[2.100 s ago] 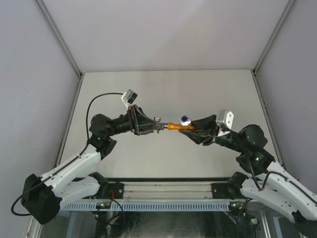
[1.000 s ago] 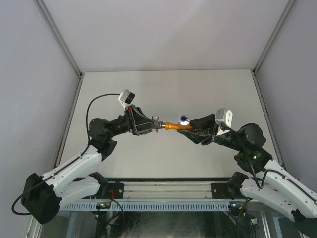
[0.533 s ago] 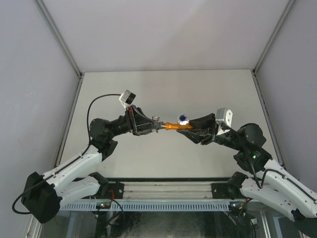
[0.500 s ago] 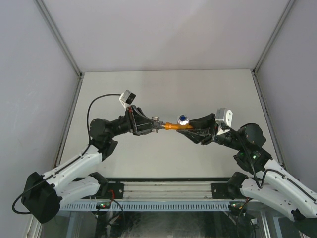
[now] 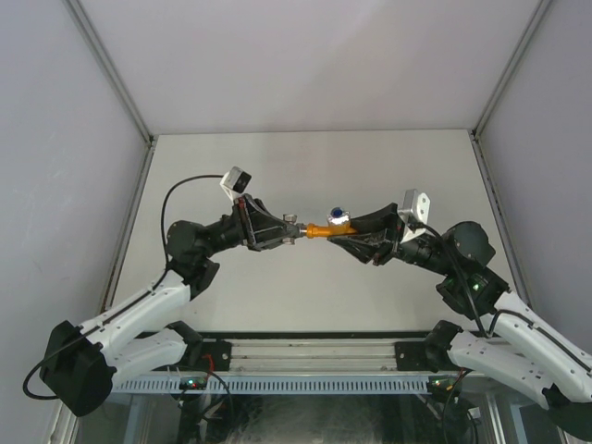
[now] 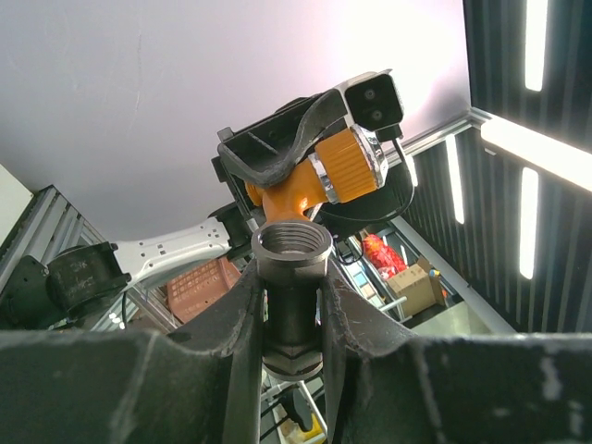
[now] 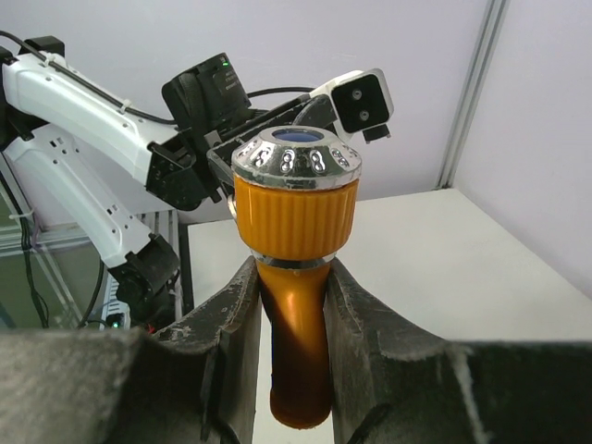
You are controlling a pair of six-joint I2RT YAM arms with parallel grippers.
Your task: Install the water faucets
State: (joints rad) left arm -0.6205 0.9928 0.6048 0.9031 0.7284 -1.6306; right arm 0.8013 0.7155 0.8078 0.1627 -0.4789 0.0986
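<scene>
My right gripper (image 5: pixel 347 231) is shut on the orange tap body (image 5: pixel 326 230), held above the middle of the table. In the right wrist view the fingers clamp its orange spout (image 7: pixel 294 333), with the ribbed orange knob and chrome cap (image 7: pixel 296 190) above the gripper (image 7: pixel 289 277). My left gripper (image 5: pixel 282 235) is shut on the grey metal fitting (image 5: pixel 294 231). In the left wrist view the fitting's threaded open end (image 6: pixel 292 250) points up towards the camera, with the orange tap (image 6: pixel 319 176) behind it at the fitting's side; the gripper (image 6: pixel 290 296) clamps the fitting's neck. The two parts meet in the top view.
The white table (image 5: pixel 314 176) lies below both arms, with grey walls at the back and sides. The arm bases and a metal rail (image 5: pixel 305 356) stand at the near edge. Each wrist camera (image 5: pixel 239 180) sticks out above its gripper.
The right gripper has shifted slightly left and up with the orange tap, and its wrist has turned. The left gripper has stayed almost in place with the grey fitting.
</scene>
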